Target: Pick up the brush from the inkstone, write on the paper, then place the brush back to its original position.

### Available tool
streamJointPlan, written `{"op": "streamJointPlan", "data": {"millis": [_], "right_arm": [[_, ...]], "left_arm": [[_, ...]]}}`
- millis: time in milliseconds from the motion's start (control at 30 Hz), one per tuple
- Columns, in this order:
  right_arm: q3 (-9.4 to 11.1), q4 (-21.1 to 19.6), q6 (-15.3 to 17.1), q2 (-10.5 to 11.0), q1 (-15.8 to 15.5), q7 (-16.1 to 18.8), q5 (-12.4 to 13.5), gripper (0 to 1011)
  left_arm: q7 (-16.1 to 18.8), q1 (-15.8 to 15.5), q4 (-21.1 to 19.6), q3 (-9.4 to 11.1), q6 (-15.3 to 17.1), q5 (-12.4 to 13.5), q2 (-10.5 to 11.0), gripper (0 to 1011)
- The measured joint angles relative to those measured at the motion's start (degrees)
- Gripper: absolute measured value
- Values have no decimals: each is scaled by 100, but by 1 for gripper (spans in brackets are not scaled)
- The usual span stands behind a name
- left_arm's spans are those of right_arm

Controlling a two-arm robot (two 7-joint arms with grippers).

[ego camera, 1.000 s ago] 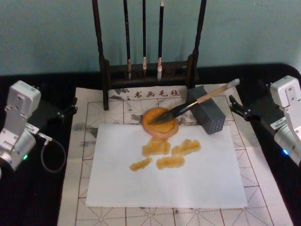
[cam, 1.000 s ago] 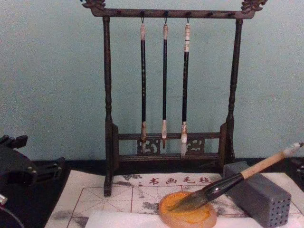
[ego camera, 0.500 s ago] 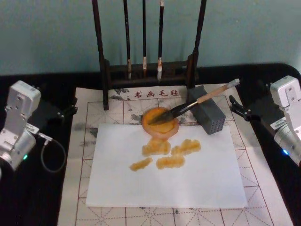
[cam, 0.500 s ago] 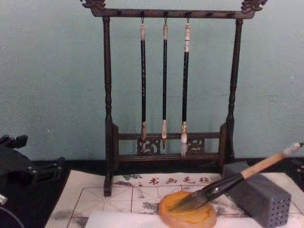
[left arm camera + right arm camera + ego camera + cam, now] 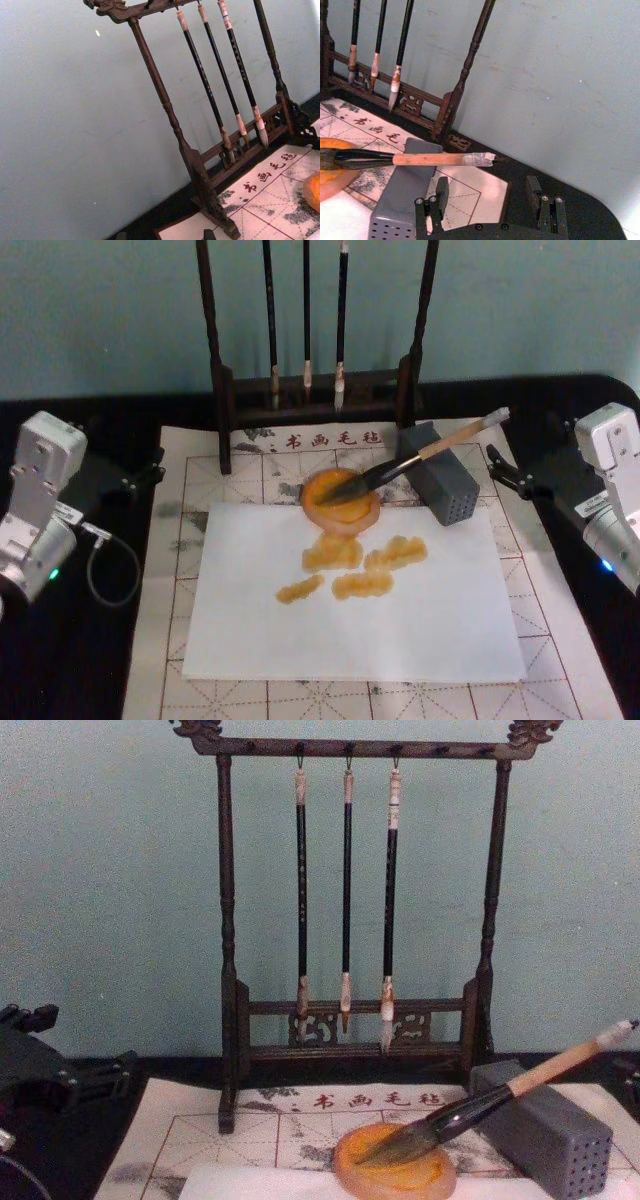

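A: Head view: brush [image 5: 420, 455] loc?
B: Tuft in inkstone [image 5: 345, 523], handle propped on block [image 5: 448, 492]. Axis slants back-right, cap toward R gripper [image 5: 503, 471].
A: Fingers?
B: R: apart, empty, near cap. L gripper [image 5: 150, 472] parked far left.

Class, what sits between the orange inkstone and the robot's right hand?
In the head view, the grey holed block sits there, with the brush handle lying across its top.

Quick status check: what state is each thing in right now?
brush, ungripped, tuft in inkstone, handle propped on grey block
paper, flat, orange strokes on it
thin brushes, three hanging on rack
right gripper, open, empty
left gripper, parked left
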Motion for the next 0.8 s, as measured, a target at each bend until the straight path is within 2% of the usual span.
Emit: {"op": "streamJointPlan", "data": {"millis": [133, 333, 400, 533, 633, 700, 733, 800], "right_arm": [[88, -48, 6, -42, -68, 133, 116, 1000], [292, -171, 77, -130, -211, 453, 553, 1000], [419, -255, 179, -189, -294, 694, 905, 1000], [570, -318, 345, -275, -361, 923, 1296, 1000], [770, -361, 645, -433, -408, 1174, 1829, 1000], [839, -366, 764, -505, -415, 1248, 2010, 1000], [914, -366, 900, -578, -419, 1319, 2211, 1000], [998, -364, 1054, -666, -419, 1383, 2419, 1000]], "left_arm": [[0, 0, 0, 0, 0, 0, 0, 1001], [0, 0, 0, 0, 0, 1, 0, 1001], [0, 0, 0, 0, 0, 1, 0, 1001], [0, 0, 0, 0, 0, 0, 0, 1001], [0, 0, 0, 0, 0, 0, 0, 1001], [0, 0, 0, 0, 0, 0, 0, 1001], [0, 0, 0, 0, 0, 0, 0, 1001], [0, 0, 0, 0, 0, 0, 0, 1001]]}}
